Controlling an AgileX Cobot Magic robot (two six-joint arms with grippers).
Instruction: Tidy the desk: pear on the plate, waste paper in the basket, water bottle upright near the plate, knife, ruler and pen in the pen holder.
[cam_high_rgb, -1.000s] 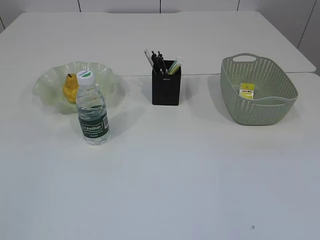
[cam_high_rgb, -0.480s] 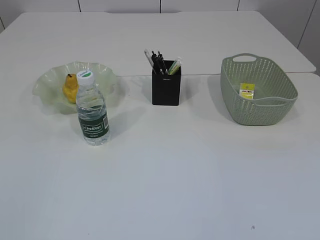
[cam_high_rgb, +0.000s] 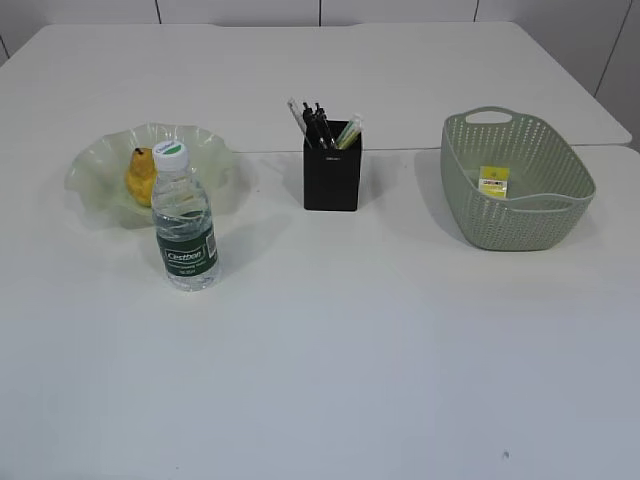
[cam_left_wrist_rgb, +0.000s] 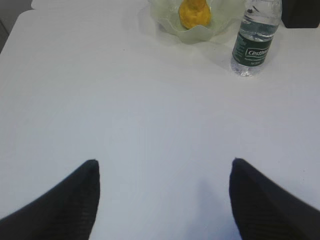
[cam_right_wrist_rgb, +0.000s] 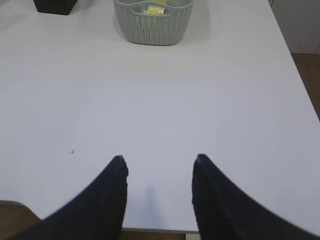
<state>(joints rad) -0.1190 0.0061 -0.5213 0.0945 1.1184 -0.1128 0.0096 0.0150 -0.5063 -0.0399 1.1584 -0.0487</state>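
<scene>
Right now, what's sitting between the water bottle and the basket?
The black pen holder, set slightly farther back than the bottle and basket, clear in the exterior view.

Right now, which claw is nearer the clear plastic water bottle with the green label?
Left. The left claw hangs open over bare table with the clear plastic water bottle ahead to its right. The right claw sits by the table's right side; the bottle is outside its view.

Bright, even light (soft shadows)
</scene>
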